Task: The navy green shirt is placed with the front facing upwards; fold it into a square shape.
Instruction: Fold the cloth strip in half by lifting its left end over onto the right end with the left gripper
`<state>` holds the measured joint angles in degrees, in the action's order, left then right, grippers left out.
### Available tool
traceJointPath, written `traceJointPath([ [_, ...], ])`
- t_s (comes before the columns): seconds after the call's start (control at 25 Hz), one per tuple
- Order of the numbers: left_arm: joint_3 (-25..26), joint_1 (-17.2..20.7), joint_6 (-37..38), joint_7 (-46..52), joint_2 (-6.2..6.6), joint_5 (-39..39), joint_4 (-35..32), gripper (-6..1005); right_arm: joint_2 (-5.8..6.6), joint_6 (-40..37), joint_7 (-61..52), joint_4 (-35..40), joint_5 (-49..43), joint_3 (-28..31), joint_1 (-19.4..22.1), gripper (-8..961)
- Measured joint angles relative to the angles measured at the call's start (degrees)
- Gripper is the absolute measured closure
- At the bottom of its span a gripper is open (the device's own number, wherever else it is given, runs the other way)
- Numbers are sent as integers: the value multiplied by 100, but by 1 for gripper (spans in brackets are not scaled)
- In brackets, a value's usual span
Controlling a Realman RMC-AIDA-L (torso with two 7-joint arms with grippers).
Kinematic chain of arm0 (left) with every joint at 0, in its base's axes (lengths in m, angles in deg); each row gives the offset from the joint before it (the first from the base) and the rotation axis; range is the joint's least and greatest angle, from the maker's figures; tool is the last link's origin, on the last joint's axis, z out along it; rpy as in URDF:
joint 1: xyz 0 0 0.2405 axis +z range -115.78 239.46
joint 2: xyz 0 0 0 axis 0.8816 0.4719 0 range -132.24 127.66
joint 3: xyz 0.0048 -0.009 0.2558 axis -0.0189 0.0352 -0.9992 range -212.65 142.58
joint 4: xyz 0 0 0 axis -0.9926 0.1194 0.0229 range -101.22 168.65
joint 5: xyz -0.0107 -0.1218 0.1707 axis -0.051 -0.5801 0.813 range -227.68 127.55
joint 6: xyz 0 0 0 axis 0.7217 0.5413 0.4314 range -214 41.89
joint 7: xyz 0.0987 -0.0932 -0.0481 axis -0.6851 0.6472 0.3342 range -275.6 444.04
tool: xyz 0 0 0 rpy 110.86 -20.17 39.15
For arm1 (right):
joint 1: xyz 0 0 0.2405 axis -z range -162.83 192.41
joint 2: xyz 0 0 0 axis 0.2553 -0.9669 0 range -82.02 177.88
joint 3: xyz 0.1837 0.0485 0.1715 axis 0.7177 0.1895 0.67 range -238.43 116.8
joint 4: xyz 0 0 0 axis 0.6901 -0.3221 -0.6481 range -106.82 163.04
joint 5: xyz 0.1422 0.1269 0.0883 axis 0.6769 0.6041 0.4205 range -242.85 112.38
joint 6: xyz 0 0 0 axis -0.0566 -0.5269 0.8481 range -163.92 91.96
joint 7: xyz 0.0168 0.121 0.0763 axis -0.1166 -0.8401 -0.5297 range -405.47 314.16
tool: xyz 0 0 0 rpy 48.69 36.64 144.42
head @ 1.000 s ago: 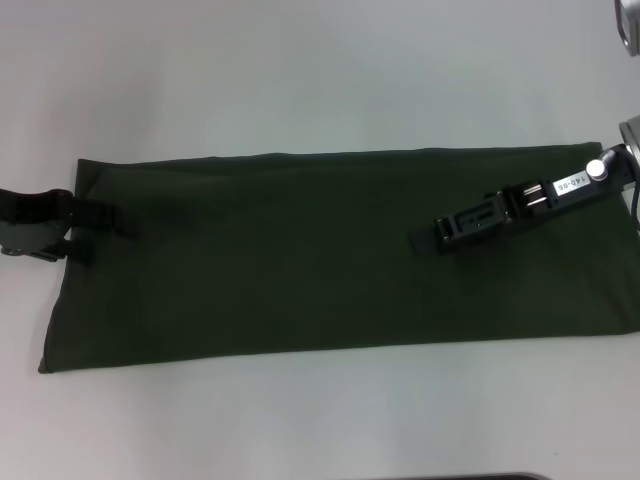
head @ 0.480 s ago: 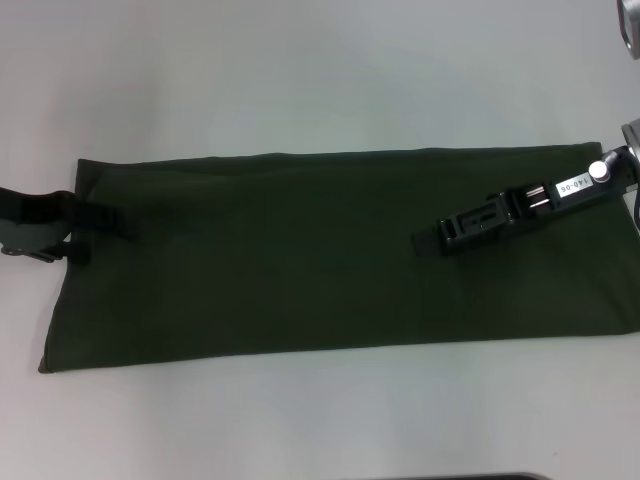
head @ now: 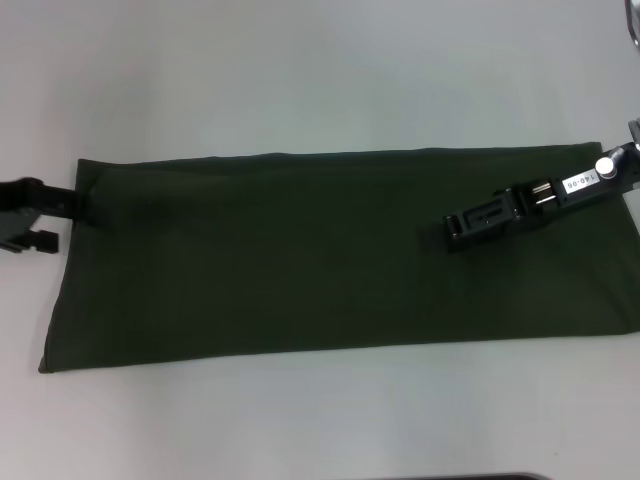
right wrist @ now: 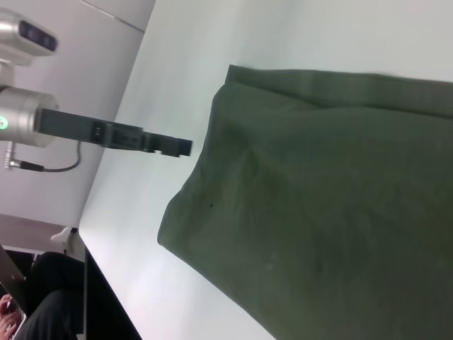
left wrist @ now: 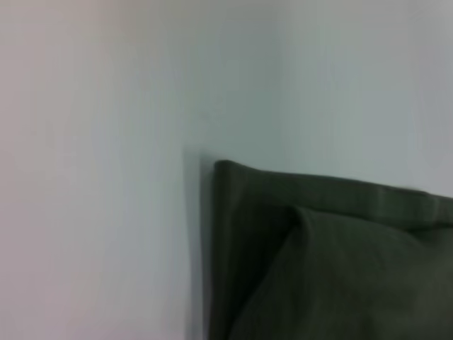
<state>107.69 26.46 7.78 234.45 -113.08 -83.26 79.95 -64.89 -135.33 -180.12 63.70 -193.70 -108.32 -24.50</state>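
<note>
On white table: navy green shirt lying as long flat strip, lettering hidden; crosswise folds pending. Left gripper hovering beside left end, grasping nothing. Right gripper hovering over right part, closure unclear.

White table, one folded shirt lying flat on it

A plain white table fills the head view, and the dark green shirt lies directly on it, folded into a long band that runs from the robot's left side across to the right edge of the picture, no lettering showing on the upturned face. Bare tabletop shows beyond the band, in front of it, and past its left end. In the left wrist view a folded corner of the shirt sits flat on the white surface, layers stacked at the edge. In the right wrist view, the table's edge drops away just past the shirt's end.
</note>
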Motion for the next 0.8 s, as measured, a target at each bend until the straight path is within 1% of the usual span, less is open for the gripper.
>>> traceJointPath([
  [0.08,60,70,290,25,2,-80,336,96,30,-19,5,0,2,3,0,146],
  [0.16,113,114,513,17,-4,-132,539,96,75,-20,34,0,-1,5,0,147],
  [0.24,115,113,586,27,-4,-82,560,96,126,10,81,0,-15,5,2,147],
  [0.32,101,94,560,61,-6,20,535,96,185,35,136,2,-16,14,17,146],
  [0.52,88,18,310,205,-105,326,420,96,365,44,206,14,-16,291,94,146],
  [0.6,88,2,247,232,-114,365,383,96,422,19,200,49,-16,411,146,146],
  [0.8,83,-48,-21,337,-166,513,278,96,490,10,197,81,-22,527,261,146],
])
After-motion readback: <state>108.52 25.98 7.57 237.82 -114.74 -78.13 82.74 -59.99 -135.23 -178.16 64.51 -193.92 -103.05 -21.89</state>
